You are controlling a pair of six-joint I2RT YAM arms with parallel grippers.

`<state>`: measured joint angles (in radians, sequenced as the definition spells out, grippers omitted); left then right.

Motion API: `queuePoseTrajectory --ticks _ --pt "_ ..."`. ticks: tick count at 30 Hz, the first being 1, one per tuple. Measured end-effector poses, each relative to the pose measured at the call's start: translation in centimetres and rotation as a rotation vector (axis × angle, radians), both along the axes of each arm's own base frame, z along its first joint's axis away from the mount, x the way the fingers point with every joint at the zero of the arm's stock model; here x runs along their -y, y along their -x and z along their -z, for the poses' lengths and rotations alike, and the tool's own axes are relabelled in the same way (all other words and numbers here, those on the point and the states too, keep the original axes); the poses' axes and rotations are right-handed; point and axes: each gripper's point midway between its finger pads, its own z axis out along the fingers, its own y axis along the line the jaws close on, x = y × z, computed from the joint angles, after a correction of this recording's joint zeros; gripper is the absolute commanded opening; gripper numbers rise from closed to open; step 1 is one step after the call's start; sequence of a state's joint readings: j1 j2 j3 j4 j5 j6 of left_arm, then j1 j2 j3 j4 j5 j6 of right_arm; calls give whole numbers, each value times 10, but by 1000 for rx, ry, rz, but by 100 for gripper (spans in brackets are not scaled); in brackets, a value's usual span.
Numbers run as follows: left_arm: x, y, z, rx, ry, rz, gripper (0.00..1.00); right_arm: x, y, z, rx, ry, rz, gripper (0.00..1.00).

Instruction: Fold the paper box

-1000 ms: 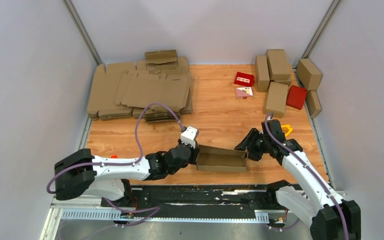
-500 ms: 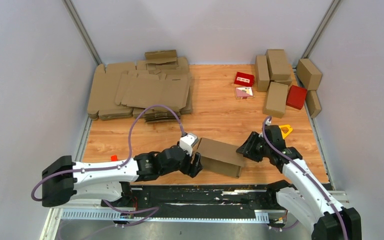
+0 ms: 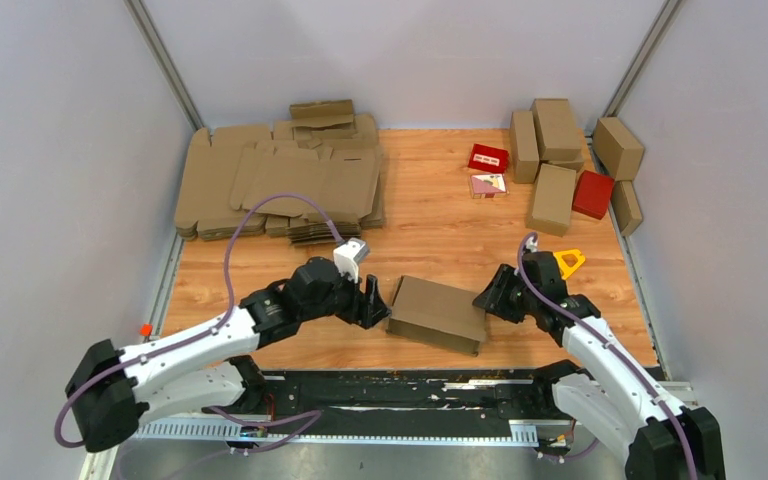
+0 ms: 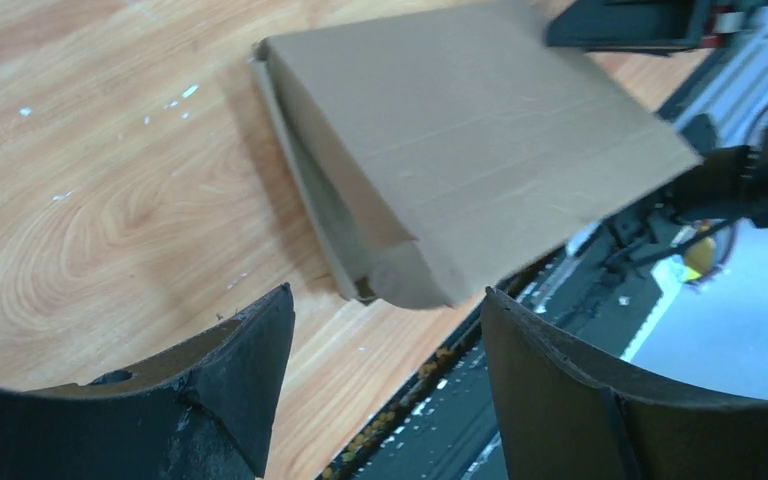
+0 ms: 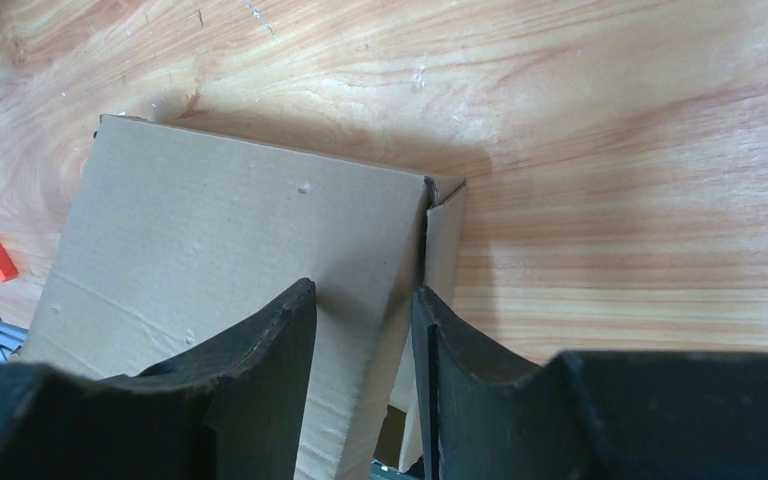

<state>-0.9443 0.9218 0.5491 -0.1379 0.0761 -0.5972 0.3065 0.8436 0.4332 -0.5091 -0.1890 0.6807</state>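
Vs 1 s ago: the paper box [image 3: 438,312] was an open tray w/ the L gripper [image 3: 372,304] clamped on its left end. Now the lid is down, and the L gripper has let go and backed off to the left, jaws wide apart, holding nothing, just beside the box's left end. The R gripper [image 3: 488,298] has stayed at the right end, jaws narrower than before. Top view places the box on the table [image 3: 430,235] near the front edge, between the two grippers and turned a bit askew. It is well apart from the flat blanks [image 3: 280,180] at back left and the finished boxes [image 3: 555,150] at back right. Only the R wrist cam shows the grip: one finger [image 5: 260,370] lies on the lid, the other [image 5: 460,370] outside the short end flap, w/ the box's right edge between them, so it looks pinched. Only the L wrist cam shows the left end: the lid isn't flush, there's a dark gap under it, and a rounded tab pokes out at the near corner. Box is plain brown cardboard, shallow and wide, w/ faint crease lines across the lid and a seam at the right corner.
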Motion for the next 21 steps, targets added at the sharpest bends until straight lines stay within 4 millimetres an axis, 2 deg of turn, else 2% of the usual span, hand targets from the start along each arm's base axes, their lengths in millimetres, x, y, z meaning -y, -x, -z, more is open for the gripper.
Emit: queuePoseTrajectory --ticks 6,11,16,21 --pt "-3 -22 47 -79 -133 -53 68 1 1 2 13 24 -31 48" --pt "5 -33 59 -73 -138 -60 65 2 2 3 25 50 -65 56" --pt "5 -34 83 -101 -199 -49 65 5 3 -2 37 75 -96 78" --pt "3 -35 87 -92 -217 -47 65 3 0 -19 77 70 -112 92"
